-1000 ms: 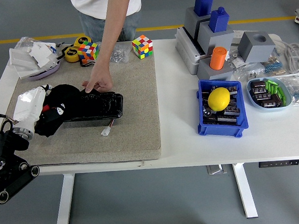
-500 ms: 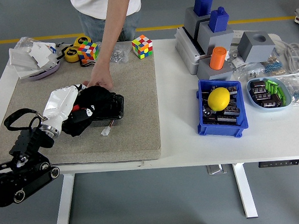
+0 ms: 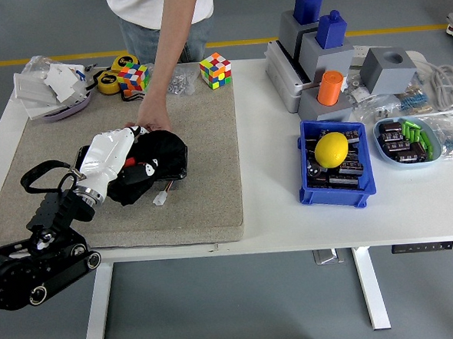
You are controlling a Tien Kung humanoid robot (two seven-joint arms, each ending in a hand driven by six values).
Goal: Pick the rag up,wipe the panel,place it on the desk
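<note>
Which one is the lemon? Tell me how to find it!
Look at the right half of the white table, past the big tan mat. There sits a blue bin full of dark parts. The lemon lies on top of them: it is the only round, bright yellow thing there, unlike the orange cylinder standing behind the bin.

Lower left of the frame: the robot's left arm (image 3: 39, 250), built of black jointed segments with round silver screw caps and a looping black cable, ending in a left hand (image 3: 122, 157) with a white shell and black fingers. Top centre: a person (image 3: 163, 20) in a white short-sleeved shirt and blue jeans.
</note>
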